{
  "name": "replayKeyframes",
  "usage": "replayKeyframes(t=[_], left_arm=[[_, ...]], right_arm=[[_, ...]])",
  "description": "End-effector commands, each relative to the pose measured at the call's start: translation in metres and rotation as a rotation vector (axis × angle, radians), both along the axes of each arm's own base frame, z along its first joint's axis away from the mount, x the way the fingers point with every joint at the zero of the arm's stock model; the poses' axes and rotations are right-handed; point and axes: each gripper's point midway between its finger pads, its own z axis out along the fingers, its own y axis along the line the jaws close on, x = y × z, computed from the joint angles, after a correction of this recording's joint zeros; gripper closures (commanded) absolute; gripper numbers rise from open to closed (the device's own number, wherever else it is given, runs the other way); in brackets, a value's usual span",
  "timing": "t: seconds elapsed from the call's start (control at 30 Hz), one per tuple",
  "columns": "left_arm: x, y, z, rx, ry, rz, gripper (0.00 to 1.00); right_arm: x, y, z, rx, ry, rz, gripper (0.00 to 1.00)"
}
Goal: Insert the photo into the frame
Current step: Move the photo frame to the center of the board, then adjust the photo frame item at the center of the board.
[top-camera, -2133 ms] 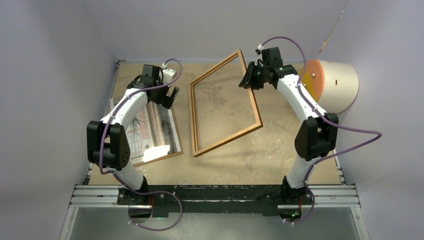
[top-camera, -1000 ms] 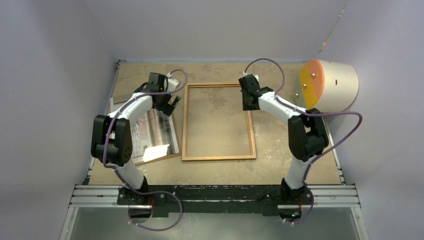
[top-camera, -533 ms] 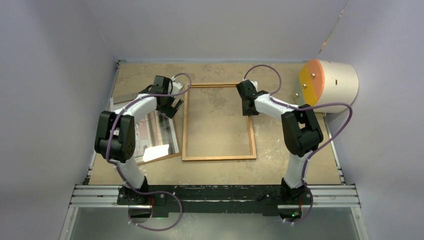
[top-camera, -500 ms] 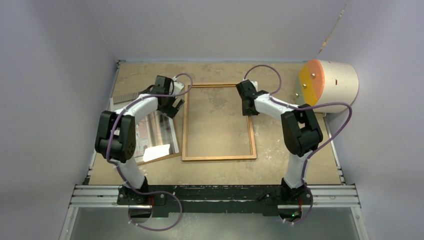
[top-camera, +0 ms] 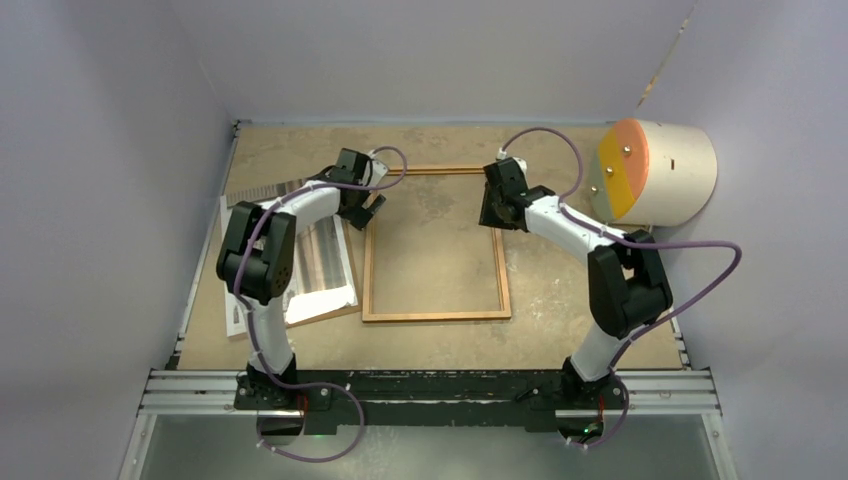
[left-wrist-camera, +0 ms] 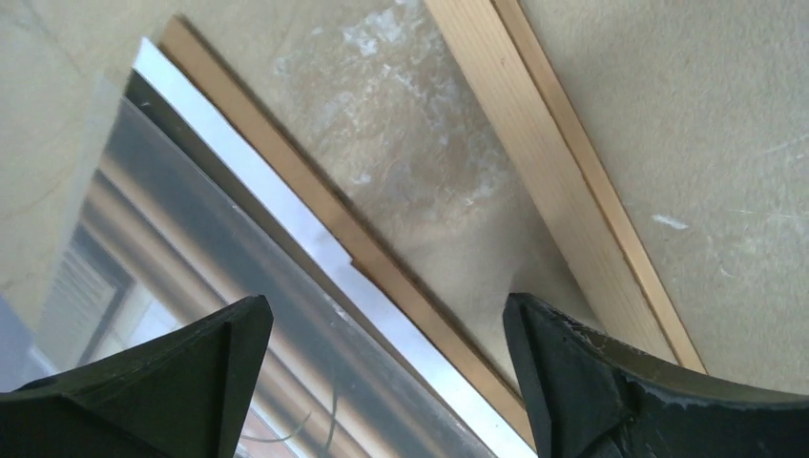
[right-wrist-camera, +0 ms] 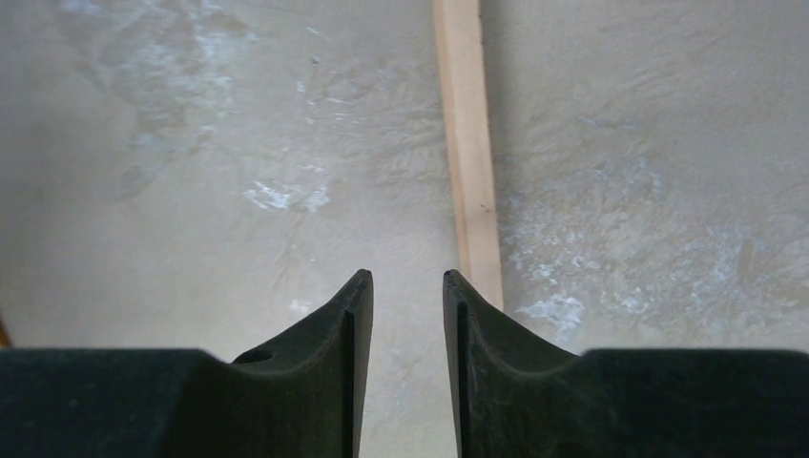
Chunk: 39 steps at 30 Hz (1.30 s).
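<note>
Here the photo [top-camera: 326,262] lies left of the frame [top-camera: 437,316], both flat on the surface [top-camera: 560,290], long sides running near to far. The left tool [top-camera: 368,208], spread wide and empty, hovers over the photo's right edge; the right tool [top-camera: 492,212], narrowly parted, holds nothing.

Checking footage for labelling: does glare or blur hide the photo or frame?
Top view: sharp, one bright patch at the near edge of the photo. Left wrist: sheen streaks the photo, soft up close. Right wrist: frame pale but clear.
</note>
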Motion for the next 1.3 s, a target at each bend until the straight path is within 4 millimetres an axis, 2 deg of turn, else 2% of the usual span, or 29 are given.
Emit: replayKeyframes(t=[0.0, 0.13, 0.23, 0.37, 0.5, 0.63, 0.73, 0.8, 0.87, 0.97, 1.07, 1.13, 1.27], left_arm=[[0.010, -0.021, 0.003, -0.006, -0.028, -0.013, 0.01], [0.009, -0.041, 0.003, -0.023, -0.027, -0.055, 0.01], [0.011, -0.052, 0.003, -0.030, -0.026, -0.072, 0.01], [0.018, -0.066, 0.008, -0.037, -0.038, -0.095, 0.01], [0.025, -0.073, 0.027, -0.048, -0.046, -0.108, 0.01], [0.031, -0.061, 0.069, -0.081, -0.074, -0.125, 0.00], [0.035, -0.027, 0.107, -0.101, -0.109, -0.091, 0.00], [0.036, 0.010, 0.128, -0.093, -0.133, -0.042, 0.00], [0.031, 0.061, 0.144, -0.059, -0.147, 0.031, 0.00], [0.013, 0.132, 0.152, 0.010, -0.144, 0.126, 0.00], [-0.016, 0.197, 0.154, 0.111, -0.130, 0.214, 0.02], [-0.039, 0.235, 0.153, 0.180, -0.124, 0.266, 0.04], [-0.088, 0.296, 0.149, 0.251, -0.090, 0.362, 0.08]], right_arm=[[0.002, 0.019, 0.013, 0.116, -0.045, 0.025, 0.58], [-0.004, 0.022, 0.001, 0.143, -0.027, 0.039, 0.48], [-0.018, 0.026, -0.015, 0.181, 0.028, 0.033, 0.48], [-0.022, 0.023, -0.024, 0.179, 0.024, 0.025, 0.51], [-0.018, 0.032, -0.016, 0.204, -0.013, 0.035, 0.53], [-0.015, 0.066, 0.010, 0.222, -0.076, 0.105, 0.53], [-0.010, 0.104, 0.033, 0.260, -0.118, 0.176, 0.53], [-0.007, 0.136, 0.048, 0.292, -0.138, 0.235, 0.51], [-0.003, 0.174, 0.066, 0.335, -0.160, 0.300, 0.48], [-0.006, 0.229, 0.078, 0.395, -0.163, 0.395, 0.41], [-0.008, 0.278, 0.072, 0.417, -0.149, 0.465, 0.39], [-0.013, 0.304, 0.051, 0.397, -0.113, 0.500, 0.38], [-0.015, 0.326, 0.021, 0.374, -0.067, 0.521, 0.34]])
